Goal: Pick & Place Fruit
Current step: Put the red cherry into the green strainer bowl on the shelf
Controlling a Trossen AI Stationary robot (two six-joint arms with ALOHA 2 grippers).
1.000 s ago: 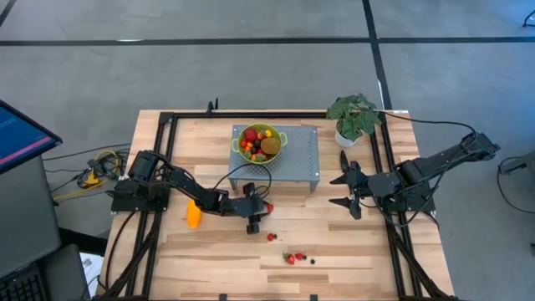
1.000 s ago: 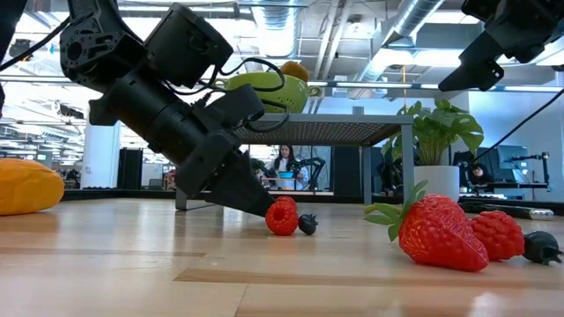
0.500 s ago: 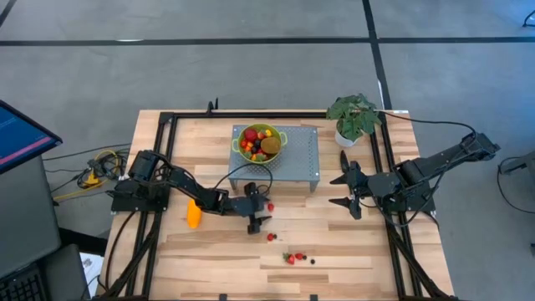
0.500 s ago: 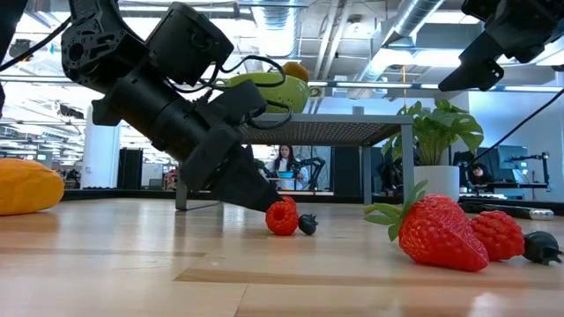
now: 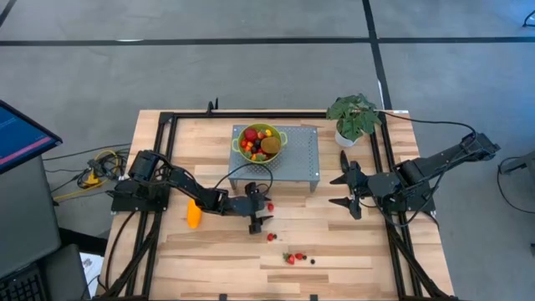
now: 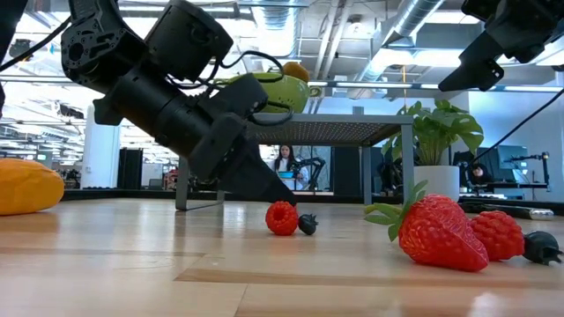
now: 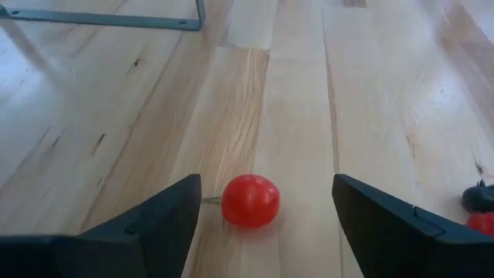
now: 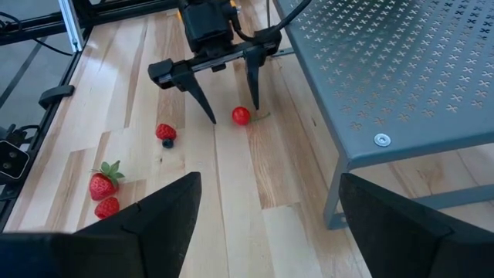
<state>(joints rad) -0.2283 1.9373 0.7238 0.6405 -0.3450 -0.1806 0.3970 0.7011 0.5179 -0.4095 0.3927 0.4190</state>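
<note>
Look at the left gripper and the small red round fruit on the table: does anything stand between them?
Nothing visible does. The left gripper is open, its fingers on either side of the small red round fruit, with only bare table around it. The raspberry lies apart, off to one side.

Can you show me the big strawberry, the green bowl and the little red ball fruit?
Big strawberry (image 6: 438, 234), low view, its red body.
Green bowl (image 5: 245, 132), high view, its rim.
Little red fruit (image 7: 251, 201), left wrist view, its middle.
</note>
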